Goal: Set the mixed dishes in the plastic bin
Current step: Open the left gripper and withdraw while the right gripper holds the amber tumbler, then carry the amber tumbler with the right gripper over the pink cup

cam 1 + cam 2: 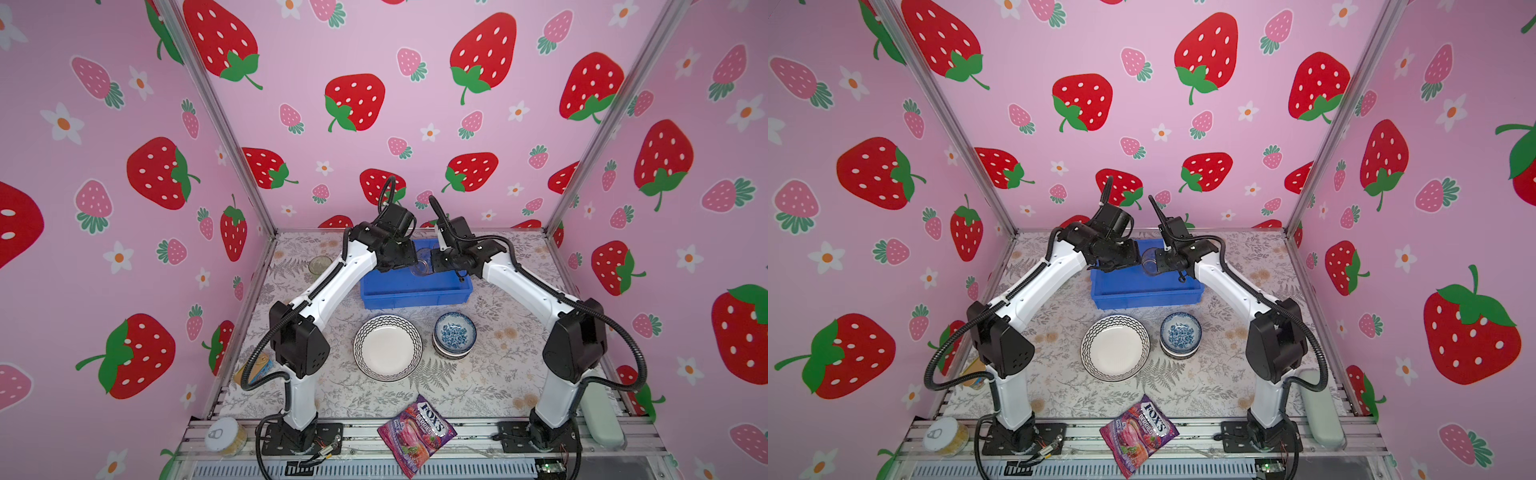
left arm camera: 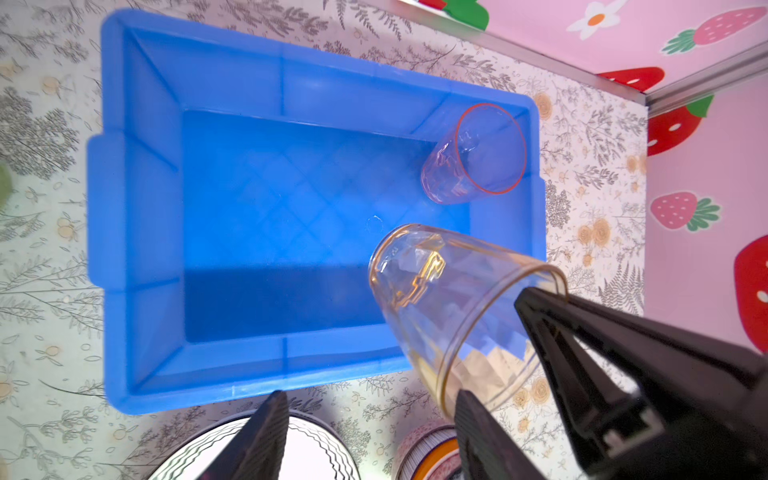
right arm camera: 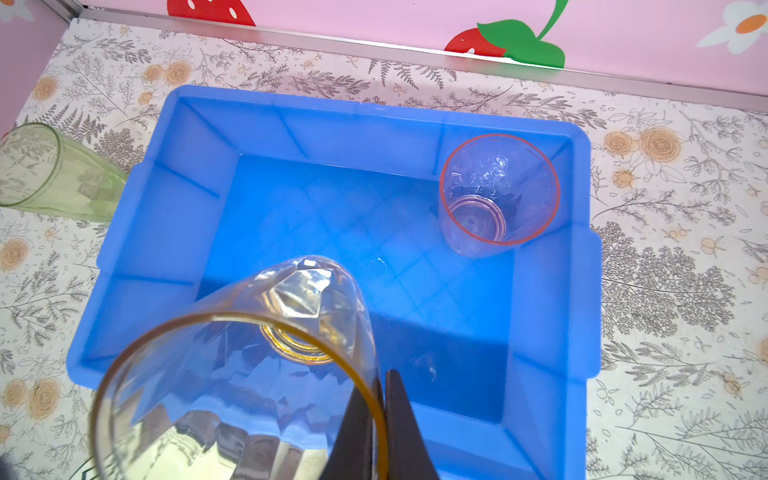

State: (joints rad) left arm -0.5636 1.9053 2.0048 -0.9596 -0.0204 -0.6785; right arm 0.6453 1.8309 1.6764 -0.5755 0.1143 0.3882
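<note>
The blue plastic bin stands at the back middle of the table. Over it hangs a clear amber glass, tilted, with my right gripper shut on its rim. My left gripper is open right beside it, one finger next to the glass's rim. A pink glass stands in a corner of the bin. On the table outside the bin stands a green glass. In front of the bin sit a zigzag-rimmed plate and a stack of patterned bowls.
A purple candy bag lies at the front edge and a white-lidded jar at the front left. The green glass is at the back left. A white oblong object rests at the front right. Walls enclose three sides.
</note>
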